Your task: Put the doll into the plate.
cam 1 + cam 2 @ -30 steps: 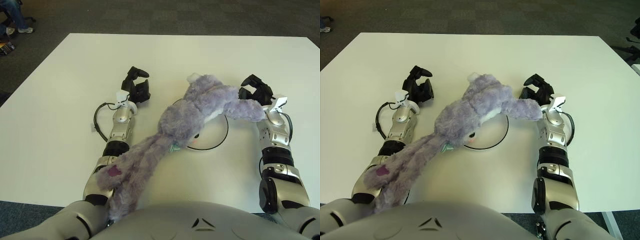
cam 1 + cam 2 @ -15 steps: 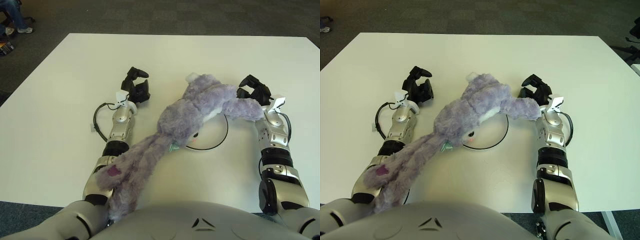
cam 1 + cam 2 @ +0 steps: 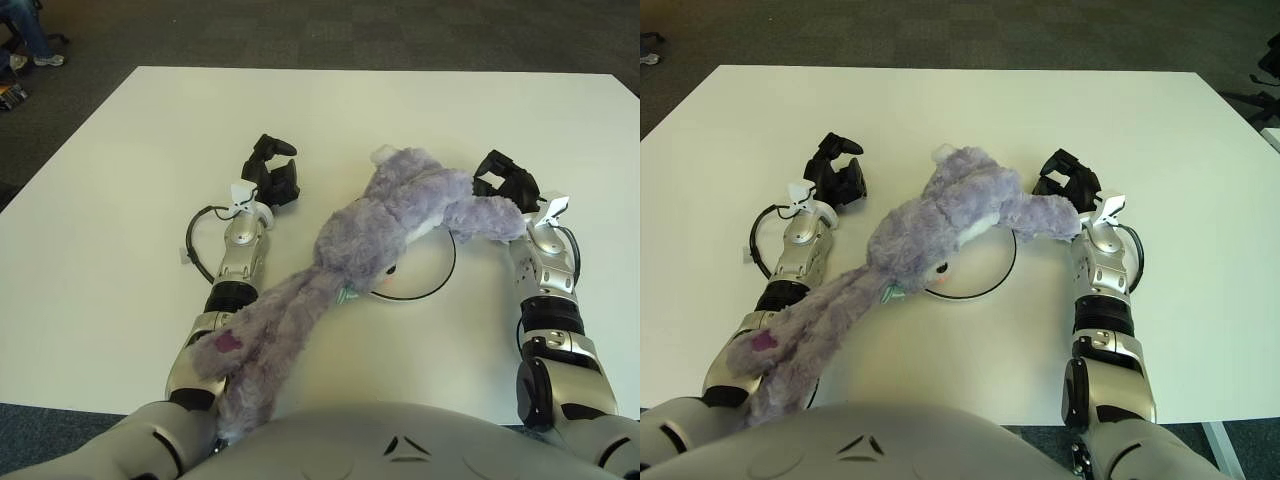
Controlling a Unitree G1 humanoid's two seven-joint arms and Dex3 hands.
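A purple plush doll lies with its body across a white plate with a dark rim in the middle of the table. Its long floppy part trails toward me and drapes over my left forearm. My right hand is at the plate's right side, fingers curled beyond the end of the doll's right limb. My left hand rests on the table to the left of the doll, fingers relaxed and holding nothing. Most of the plate is hidden under the doll.
The white table stretches beyond the hands, with dark carpet past its far edge. A black cable loop lies by my left wrist. A person's legs show at the far left corner.
My right hand has shifted slightly left with the doll's limb. The doll's body and my left hand have stayed where they were.
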